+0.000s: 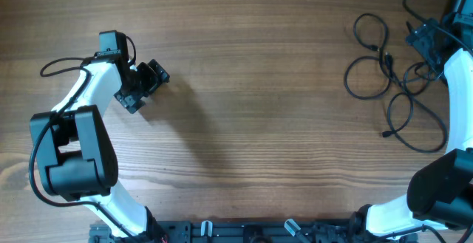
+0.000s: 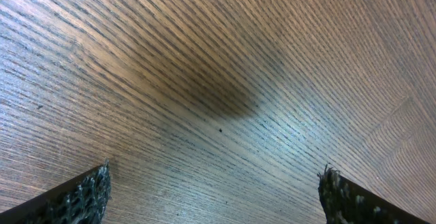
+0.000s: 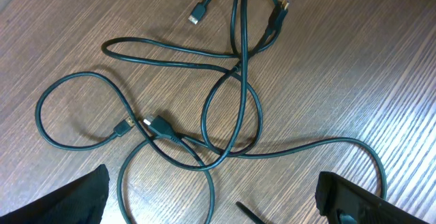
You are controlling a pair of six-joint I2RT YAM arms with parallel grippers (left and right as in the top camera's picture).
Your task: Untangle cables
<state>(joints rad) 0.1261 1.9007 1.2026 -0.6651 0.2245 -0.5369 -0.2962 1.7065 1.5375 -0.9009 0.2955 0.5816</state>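
Observation:
The cables (image 1: 386,62) lie at the table's far right as loose overlapping black loops. In the right wrist view the cables (image 3: 237,67) cross each other several times, and small plugs (image 3: 197,13) show at their ends. My right gripper (image 1: 421,38) hangs open over the right side of the loops. Both dark fingertips (image 3: 95,186) stand wide apart, with only a cable loop on the wood below them and nothing held. My left gripper (image 1: 151,86) is far away at the table's left, open above bare wood, its fingertips (image 2: 99,183) wide apart.
The wooden table (image 1: 259,88) stretches between the two arms. The left arm's own black wire (image 1: 55,66) loops beside its wrist. A dark rail (image 1: 244,232) runs along the front edge between the arm bases.

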